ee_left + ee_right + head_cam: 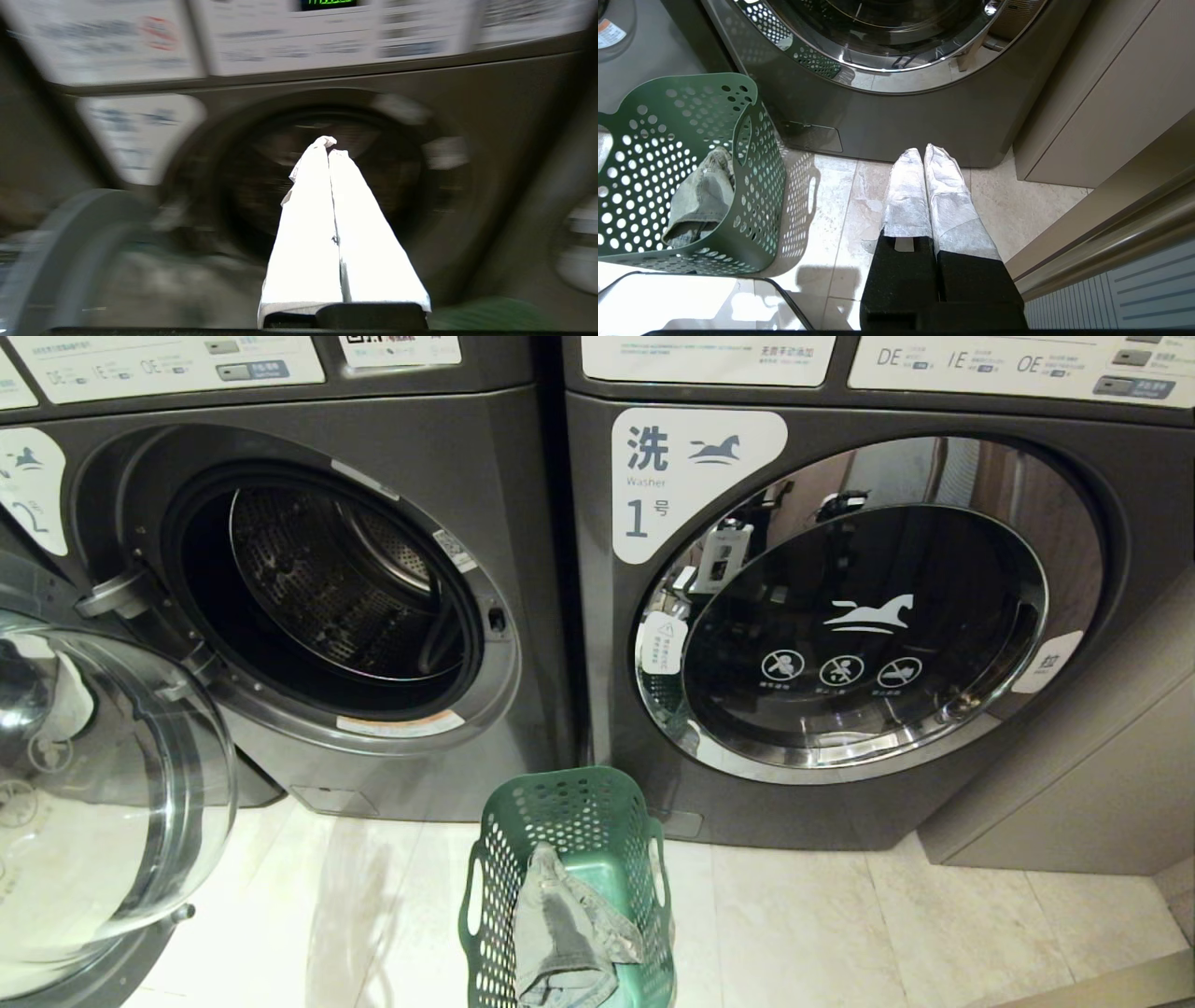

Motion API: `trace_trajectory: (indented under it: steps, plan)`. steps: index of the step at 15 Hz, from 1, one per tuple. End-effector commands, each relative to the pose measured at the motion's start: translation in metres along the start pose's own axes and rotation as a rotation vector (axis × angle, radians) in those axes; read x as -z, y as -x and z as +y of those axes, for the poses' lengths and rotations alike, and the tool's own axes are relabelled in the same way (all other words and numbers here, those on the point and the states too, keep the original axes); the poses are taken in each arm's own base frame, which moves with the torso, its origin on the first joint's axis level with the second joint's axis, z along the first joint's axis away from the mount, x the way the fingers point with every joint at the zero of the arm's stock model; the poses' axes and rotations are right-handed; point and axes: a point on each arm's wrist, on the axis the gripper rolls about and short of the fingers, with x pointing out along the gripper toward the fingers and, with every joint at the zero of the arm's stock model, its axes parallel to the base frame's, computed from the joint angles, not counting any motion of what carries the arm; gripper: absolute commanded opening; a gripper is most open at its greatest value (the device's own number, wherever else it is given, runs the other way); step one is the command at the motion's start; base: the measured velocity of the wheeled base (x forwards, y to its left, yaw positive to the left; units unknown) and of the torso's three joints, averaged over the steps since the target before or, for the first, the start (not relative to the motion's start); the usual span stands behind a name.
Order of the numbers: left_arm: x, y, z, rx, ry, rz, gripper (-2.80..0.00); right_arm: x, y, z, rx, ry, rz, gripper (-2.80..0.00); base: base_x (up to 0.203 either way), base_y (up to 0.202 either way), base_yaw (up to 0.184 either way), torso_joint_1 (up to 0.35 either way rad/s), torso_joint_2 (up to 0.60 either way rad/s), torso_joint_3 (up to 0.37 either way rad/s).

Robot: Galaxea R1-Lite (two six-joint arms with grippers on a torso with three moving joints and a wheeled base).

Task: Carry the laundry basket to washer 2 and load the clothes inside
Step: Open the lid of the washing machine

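Note:
Washer 2 stands at the left with its glass door swung open and the steel drum empty. The green laundry basket sits on the floor between the two washers. The clothes, a grey-green garment, lie inside it. Neither arm shows in the head view. My left gripper is shut with nothing in it and points at a blurred washer front. My right gripper hangs shut and empty over the floor tiles, to the right of the basket and the clothes.
Washer 1 stands to the right with its door closed. A beige cabinet adjoins it at the far right. Pale floor tiles spread in front of both machines. The open door juts out over the floor at the left.

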Motion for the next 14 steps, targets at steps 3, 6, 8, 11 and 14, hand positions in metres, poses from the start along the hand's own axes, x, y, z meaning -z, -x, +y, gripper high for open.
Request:
trace_trajectory:
  steps: [3, 6, 8, 11, 14]
  plan:
    - [0.051, -0.04, 0.028, -0.297, -0.21, 0.182, -2.8, 0.0, 0.0, 0.0, -0.001, 0.001, -0.001, -2.8, 0.0, 0.0, 0.0, 0.0, 0.0, 0.0]
    - [0.07, -0.05, 0.034, -0.253, -0.2, 0.236, -2.8, 0.0, 0.0, 0.0, -0.001, 0.0, 0.0, -2.8, 0.0, 0.0, 0.0, 0.0, 0.0, 0.0]
    - [0.075, -0.051, 0.038, -0.311, -0.204, 0.262, -2.8, 0.0, 0.0, 0.0, -0.001, 0.001, -0.001, -2.8, 0.0, 0.0, 0.0, 0.0, 0.0, 0.0]
    - [0.079, -0.051, 0.04, -0.4, -0.249, 0.302, -2.8, 0.0, 0.0, 0.0, -0.001, 0.0, -0.001, -2.8, 0.0, 0.0, 0.0, 0.0, 0.0, 0.0]
    - [0.08, -0.049, 0.043, -0.523, -0.313, 0.347, -2.8, 0.0, 0.0, 0.0, -0.001, 0.001, -0.001, -2.8, 0.0, 0.0, 0.0, 0.0, 0.0, 0.0]
